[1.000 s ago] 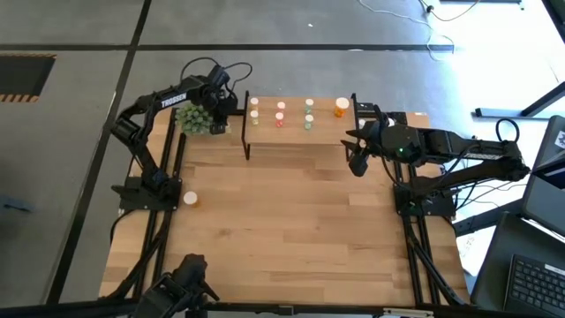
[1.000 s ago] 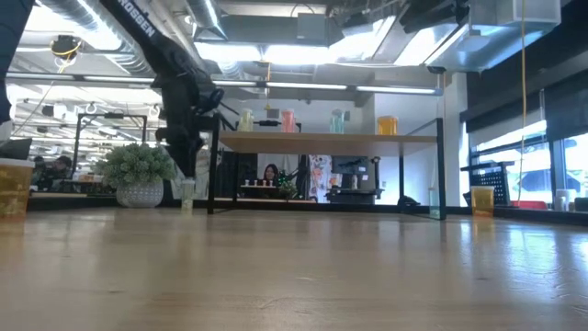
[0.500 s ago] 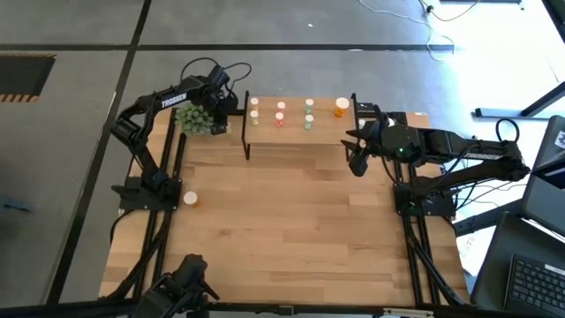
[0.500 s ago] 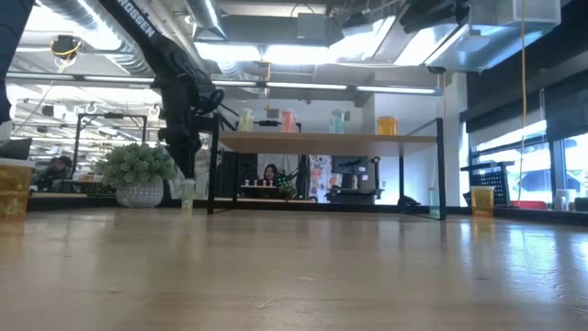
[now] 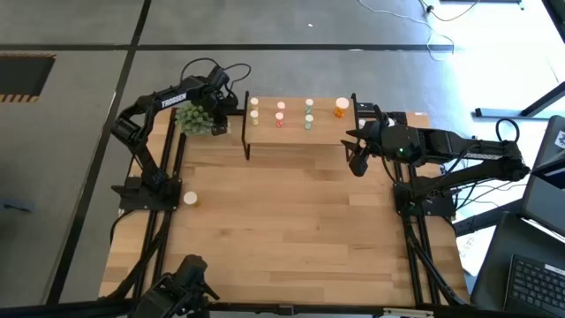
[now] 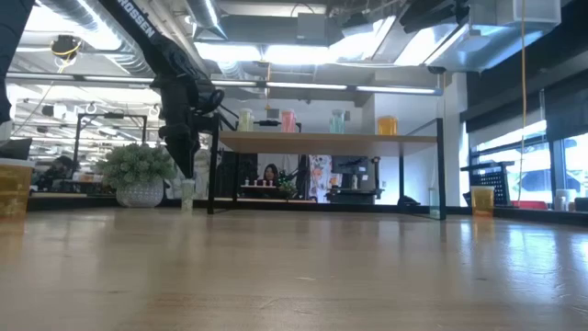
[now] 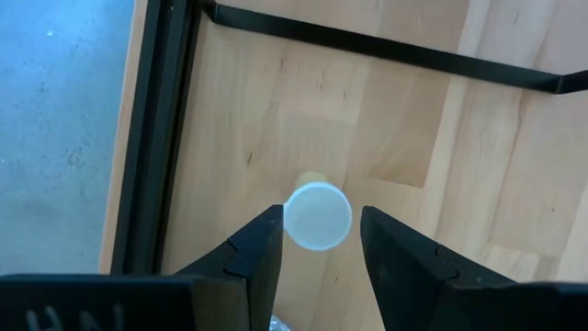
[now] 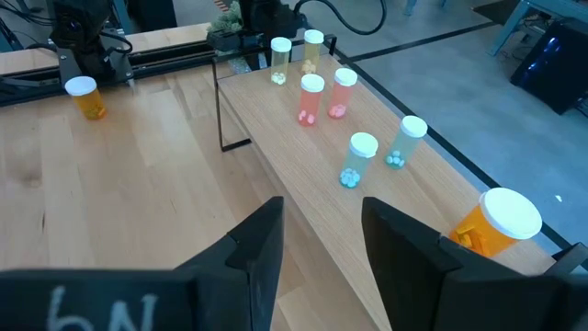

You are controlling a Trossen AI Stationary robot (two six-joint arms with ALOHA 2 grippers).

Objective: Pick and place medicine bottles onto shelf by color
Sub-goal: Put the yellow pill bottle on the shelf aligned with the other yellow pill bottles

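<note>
Left wrist view, left gripper point(image 7: 318, 241) pointing down, straddling bottle point(image 7: 317, 215)

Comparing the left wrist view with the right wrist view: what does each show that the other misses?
Only the left wrist view: a white-capped yellowish bottle standing on the table, seen from above between the left hand's open fingers, which do not touch it.

Only the right wrist view: the shelf carrying yellowish, pink and green bottles in pairs plus a large orange bottle, another orange bottle far off on the table, and the right hand, open and empty.

Both: the wooden tabletop.
</note>
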